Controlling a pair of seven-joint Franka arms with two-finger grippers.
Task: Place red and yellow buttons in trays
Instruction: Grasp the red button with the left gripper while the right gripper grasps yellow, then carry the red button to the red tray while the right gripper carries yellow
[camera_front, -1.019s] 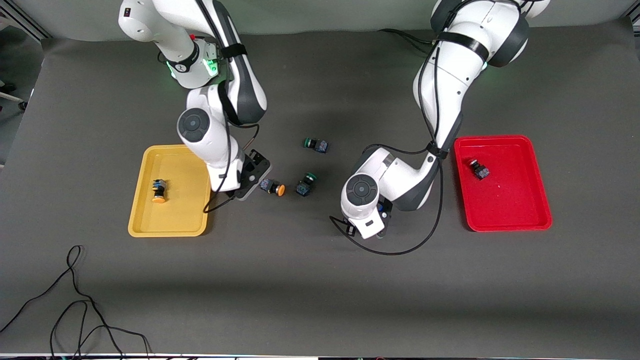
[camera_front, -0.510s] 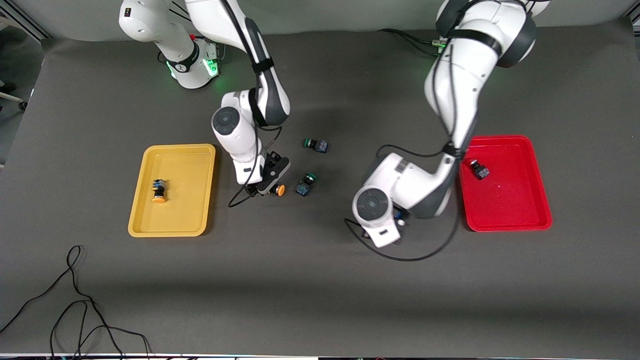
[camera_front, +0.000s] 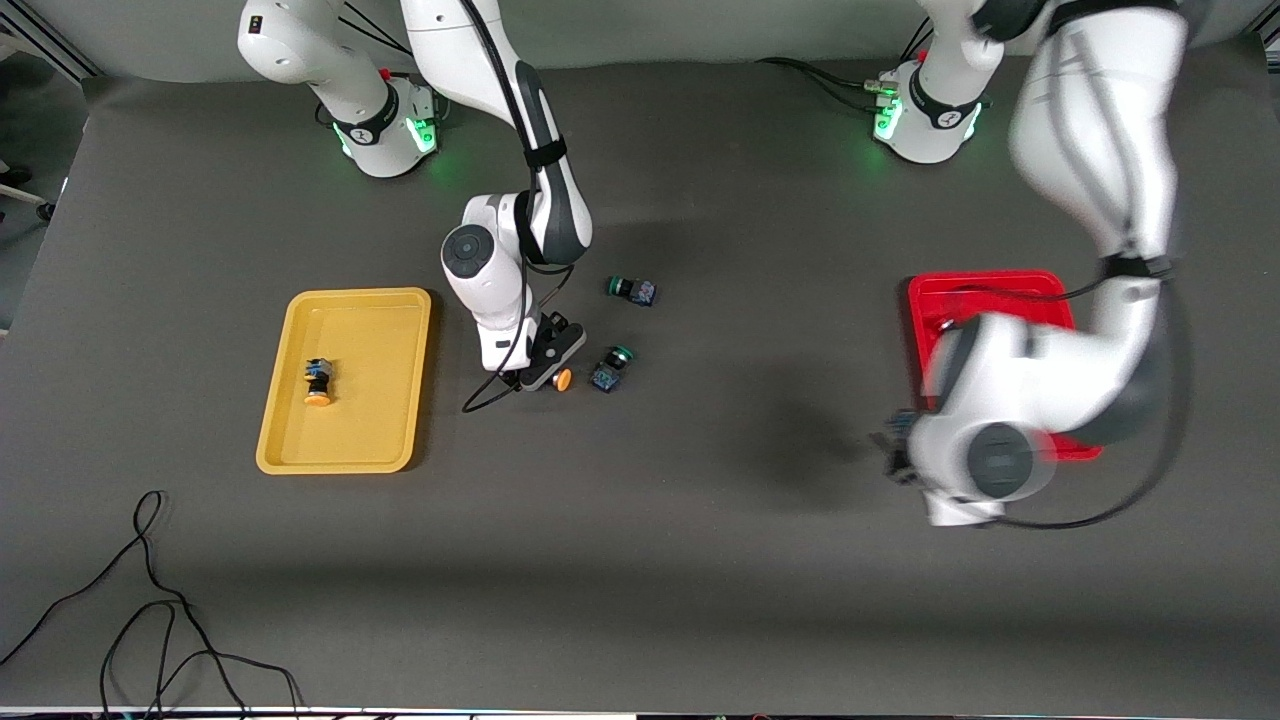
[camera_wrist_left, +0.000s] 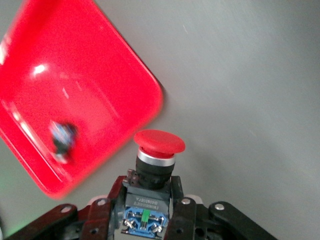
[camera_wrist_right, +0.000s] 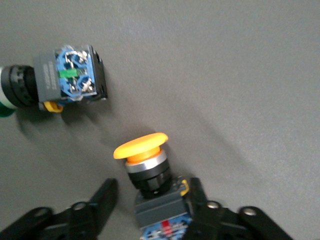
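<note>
Even overhead light on my front view, soft shadows under both arms; the left arm (camera_front: 1040, 380) smears with motion blur, and glare spots the blurred red tray (camera_wrist_left: 60, 85).

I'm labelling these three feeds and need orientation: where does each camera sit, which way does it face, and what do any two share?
Front view: high across the table, facing both arm bases; shows both arms, the yellow tray and the red tray.
Left wrist view: on the left wrist, looking down past the left gripper, shut on a red button.
Right wrist view: on the right wrist, looking down past the right gripper around a yellow button.
Shared: front and left wrist views both show the red tray.
</note>
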